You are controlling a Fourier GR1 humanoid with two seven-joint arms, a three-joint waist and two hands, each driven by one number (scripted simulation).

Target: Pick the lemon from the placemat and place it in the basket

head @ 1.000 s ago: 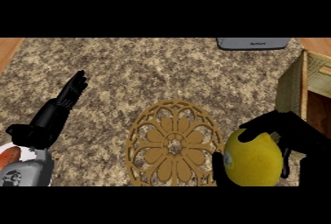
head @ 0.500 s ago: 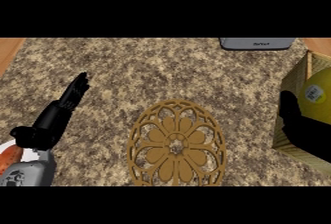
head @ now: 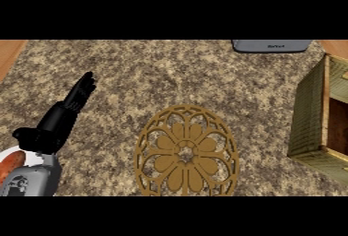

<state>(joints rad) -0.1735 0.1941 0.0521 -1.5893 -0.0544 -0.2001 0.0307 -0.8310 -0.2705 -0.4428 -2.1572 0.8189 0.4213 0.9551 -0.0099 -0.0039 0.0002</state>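
Counter: speckled brown-and-grey granite fills most of the frame, with a strip of wood showing at the upper left corner.
Placemat: a golden openwork placemat with a flower pattern lies at lower centre; its bottom runs out of the frame. Nothing sits on it.
Basket: an olive woven basket stands at the right edge, only its left wall and a slice of its dark brown inside visible.
Lemon: not to be seen anywhere; not on the placemat, and the visible slice of the basket shows none. I cannot tell where it is.
Left hand: the left hand shows at the left, fingers straight and pointing toward the upper frame, holding nothing; it looks at rest, well apart from the placemat.
Right hand: not in the frame at all, so what it has hold of cannot be told.
Other things: a grey device sits cut off at the top edge, right of centre; a white plate's rim with something reddish-orange on it peeks in at the lower left, beside the grey forearm.
Step in hand: my guess is the drop into the basket, happening off the right edge.
Next move: likely calls for drawing the right hand back from the basket, once the fingers have let go of the lemon.
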